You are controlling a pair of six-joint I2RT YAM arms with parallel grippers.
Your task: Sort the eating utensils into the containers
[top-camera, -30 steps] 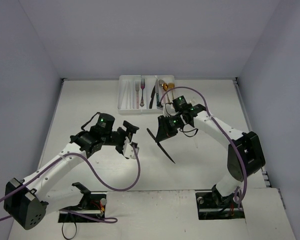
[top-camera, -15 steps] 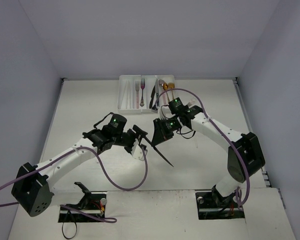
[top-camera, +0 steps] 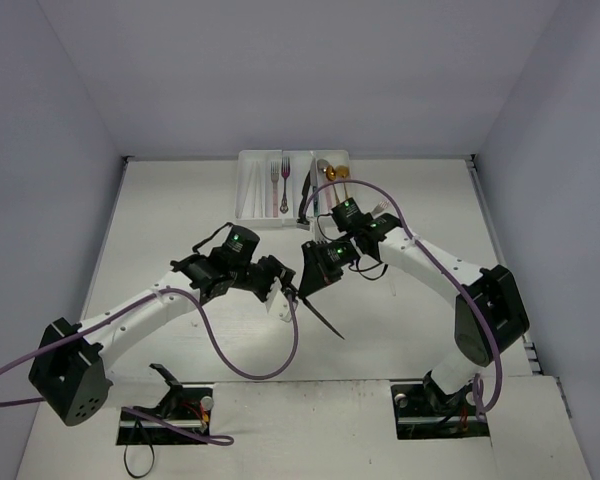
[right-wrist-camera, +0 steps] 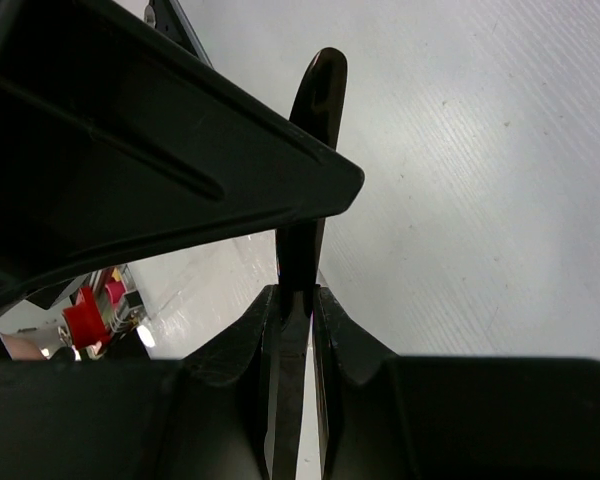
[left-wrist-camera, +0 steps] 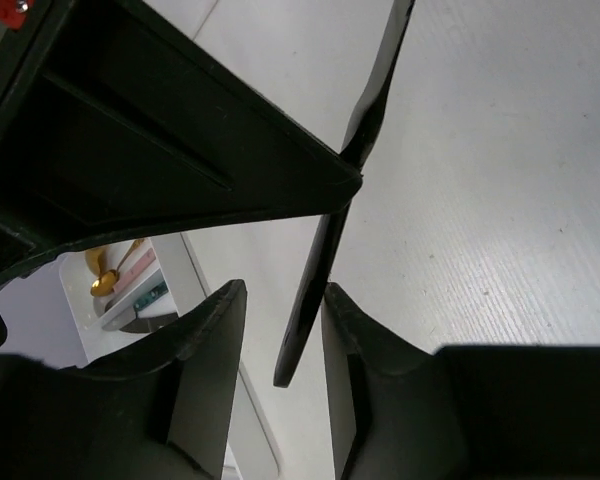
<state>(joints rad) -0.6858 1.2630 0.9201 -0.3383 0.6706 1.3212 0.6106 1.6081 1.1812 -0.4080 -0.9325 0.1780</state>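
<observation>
While my right gripper [top-camera: 316, 272] pinches the black knife [top-camera: 323, 320] above the middle of the table [top-camera: 180, 210], the overhead view shows the knife's long axis on a diagonal. One end sits toward the far left and the other slants out to the near right. My left gripper [top-camera: 283, 291] stands just beside the knife on its left. Bare table lies all round both grippers. The white tray [top-camera: 248, 200] sits at the far edge, well apart, with forks [top-camera: 279, 180] and a gold spoon [top-camera: 332, 172] in its compartments.

From my left wrist, the knife [left-wrist-camera: 325, 240] runs nearly straight up the picture and passes between my fingers [left-wrist-camera: 205, 350]. They stand apart, with a clear gap on one side. The other finger is just beside the knife, and I cannot tell whether it touches.

From my right wrist, my fingers [right-wrist-camera: 345, 345] are closed tight on the knife [right-wrist-camera: 317, 100]. Its rounded end points away from me over open table.
</observation>
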